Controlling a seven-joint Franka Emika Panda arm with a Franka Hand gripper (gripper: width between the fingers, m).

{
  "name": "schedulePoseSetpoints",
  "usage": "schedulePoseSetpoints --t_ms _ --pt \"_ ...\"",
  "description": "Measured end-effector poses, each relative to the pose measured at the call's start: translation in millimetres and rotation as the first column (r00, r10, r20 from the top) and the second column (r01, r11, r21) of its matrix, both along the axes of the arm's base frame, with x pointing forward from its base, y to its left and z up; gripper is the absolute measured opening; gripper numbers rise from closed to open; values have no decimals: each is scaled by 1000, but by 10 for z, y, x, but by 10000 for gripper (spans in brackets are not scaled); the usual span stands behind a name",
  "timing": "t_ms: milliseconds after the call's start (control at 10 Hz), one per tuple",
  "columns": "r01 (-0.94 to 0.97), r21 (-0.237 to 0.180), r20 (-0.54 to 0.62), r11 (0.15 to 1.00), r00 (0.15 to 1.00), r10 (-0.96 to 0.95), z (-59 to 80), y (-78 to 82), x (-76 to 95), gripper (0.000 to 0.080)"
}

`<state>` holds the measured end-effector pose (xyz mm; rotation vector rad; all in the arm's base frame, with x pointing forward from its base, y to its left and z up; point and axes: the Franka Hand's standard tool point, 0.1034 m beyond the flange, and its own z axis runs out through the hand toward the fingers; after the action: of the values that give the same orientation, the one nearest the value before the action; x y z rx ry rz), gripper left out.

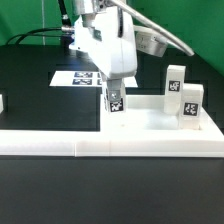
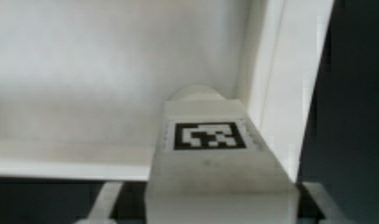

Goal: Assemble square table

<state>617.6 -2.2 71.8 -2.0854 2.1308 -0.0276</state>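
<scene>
My gripper (image 1: 113, 92) is shut on a short white leg (image 1: 115, 101) with a black-and-white tag, holding it upright at the near left corner of the flat white square panel (image 1: 152, 117). I cannot tell whether the leg's lower end touches the panel. In the wrist view the leg (image 2: 211, 150) fills the space between my fingers (image 2: 111, 205), with the panel (image 2: 97, 90) beyond it. Two more tagged legs (image 1: 176, 80) (image 1: 190, 101) stand upright at the panel's right side in the exterior view.
The long low white L-shaped rail (image 1: 100, 148) runs along the front, and the panel rests against it. The marker board (image 1: 78, 77) lies on the black table behind my arm. A small white part (image 1: 2, 102) shows at the exterior view's left edge.
</scene>
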Motion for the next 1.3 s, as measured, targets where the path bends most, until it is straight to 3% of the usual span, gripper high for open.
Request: schedulePoseSetpoints --t_ms 300,400,500,600,700,800,1300 --pt "171 20 -19 985 985 -171 -5 28 0 290" --pt "230 26 -27 973 973 -229 -10 28 -2 367" --pt "164 18 -19 986 986 -164 -10 25 -2 504" --pt "143 15 -16 990 990 -142 -12 20 -3 504" --pt "-68 -17 13 998 998 68 -12 -8 1 618" --pt "-267 -45 29 963 963 269 7 17 5 641" --pt "-574 -104 30 813 815 579 -3 9 -1 649"
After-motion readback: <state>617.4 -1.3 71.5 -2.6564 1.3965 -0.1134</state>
